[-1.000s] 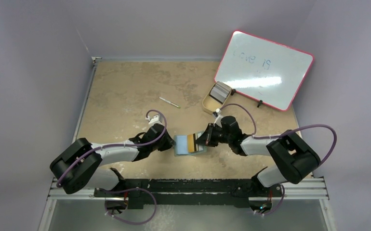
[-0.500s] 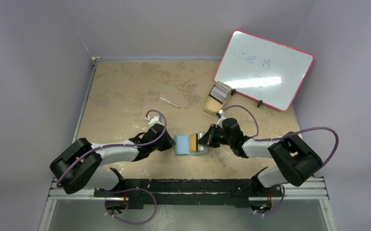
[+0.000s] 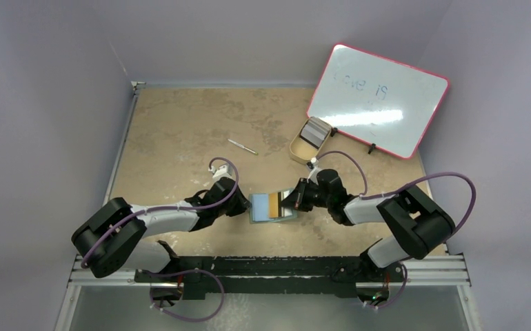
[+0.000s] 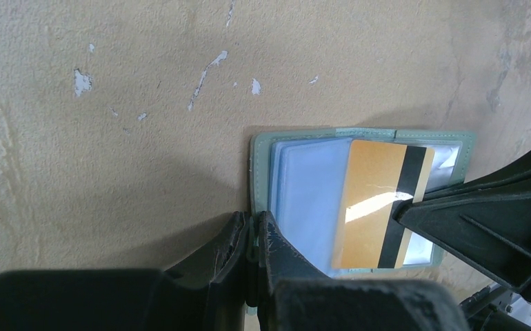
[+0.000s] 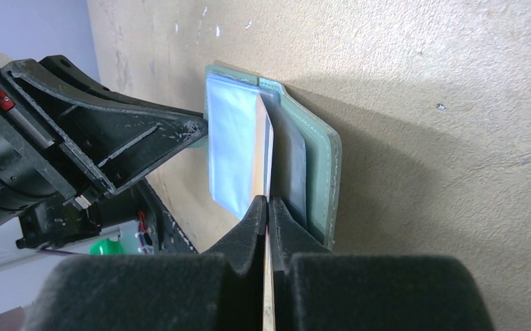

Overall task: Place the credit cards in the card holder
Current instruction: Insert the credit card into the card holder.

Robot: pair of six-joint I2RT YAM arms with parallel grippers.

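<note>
Mottled beige table [image 3: 180,131]: the card holder [image 4: 297,193] lies open, blue-grey pockets up. Beyond it, rightward, a tan tray [image 3: 296,149] holds stacked credit cards [image 3: 313,131]; the whiteboard's [image 3: 376,100] faint writing seems to read "Love is". Left fingers [image 4: 259,227] pinch the holder's left edge; right fingers [image 5: 261,210], clamped tight, hold a black-striped gold card [image 4: 373,203] over its pockets.

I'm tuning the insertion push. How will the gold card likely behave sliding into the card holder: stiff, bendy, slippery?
The gold card looks straight edge-on between the right fingers, so probably stiff. Its glossy glare suggests it slides easily on the clear sleeves. The card holder looks thin and soft; without the left fingers pinching its edge it would likely shift.
</note>
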